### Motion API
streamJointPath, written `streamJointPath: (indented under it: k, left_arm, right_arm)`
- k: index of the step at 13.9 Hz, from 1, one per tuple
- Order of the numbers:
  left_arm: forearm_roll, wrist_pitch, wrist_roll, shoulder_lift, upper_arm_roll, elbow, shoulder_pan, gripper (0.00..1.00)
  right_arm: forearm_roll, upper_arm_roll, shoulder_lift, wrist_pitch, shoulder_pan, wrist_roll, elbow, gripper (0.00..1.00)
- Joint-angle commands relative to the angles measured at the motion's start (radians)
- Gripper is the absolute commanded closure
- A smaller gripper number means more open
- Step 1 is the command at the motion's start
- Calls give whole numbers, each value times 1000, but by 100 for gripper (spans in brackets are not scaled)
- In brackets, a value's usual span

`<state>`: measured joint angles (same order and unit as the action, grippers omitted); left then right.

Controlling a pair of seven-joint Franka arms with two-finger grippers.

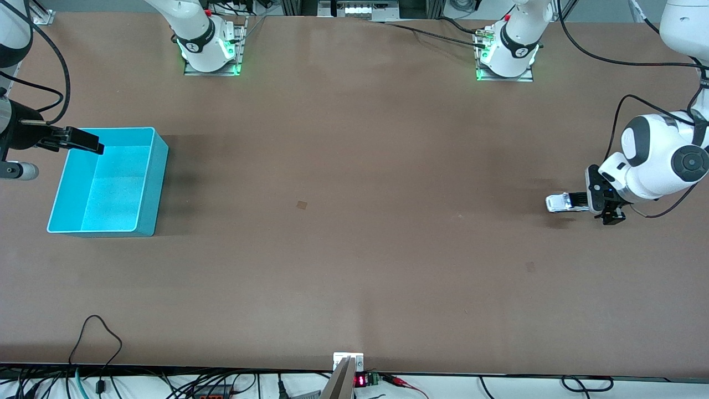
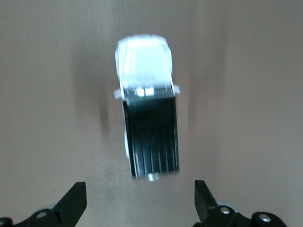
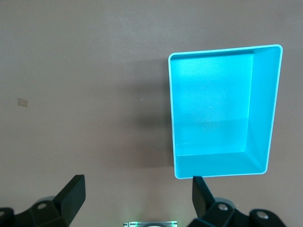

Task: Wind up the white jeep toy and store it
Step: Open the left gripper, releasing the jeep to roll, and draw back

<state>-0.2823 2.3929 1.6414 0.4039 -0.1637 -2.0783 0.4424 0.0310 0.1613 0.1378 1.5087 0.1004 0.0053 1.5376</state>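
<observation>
Two grippers in frame, both with fingers spread wide and holding nothing.

Left gripper: low over the table near the edge at the left arm's end. The white jeep toy sits on the table surface there, just off the fingertips, apparently not clamped. In the left wrist view the left gripper shows its two fingertips standing to either side of the jeep's black rear, with bare table visible between each tip and the car body.

Key relation: the white jeep toy lies with its long axis in line with the gripper's reach, black rear toward the fingers, white bonnet pointing away, toward the middle of the table. Judgement: a straight advance along that axis would put the rear between the fingers; the left arm is by far the nearer one.

Right gripper: over the turquoise bin, which stands near the table edge at the right arm's end, well apart from the jeep. This arm waits. The right wrist view shows the right gripper and the turquoise bin with nothing in it.

Views compared: front view alone shows the full gap between jeep and bin; left wrist view alone shows finger clearance at the jeep's sides; right wrist view alone shows the whole bin floor.

Judgement: storing not yet done.
</observation>
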Motion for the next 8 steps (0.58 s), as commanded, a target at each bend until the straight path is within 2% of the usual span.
streamJointPath:
  k: [1,8]
  left_arm:
    - [2,-24,12,-36,-17,-9,16,0]
    - [3,-21,12,-37,-40,-8,9,0]
  right_arm:
    - [12,-3,-17,-5,1,18,15,0]
    - [10,-3,-17,-22,1,16,15,0]
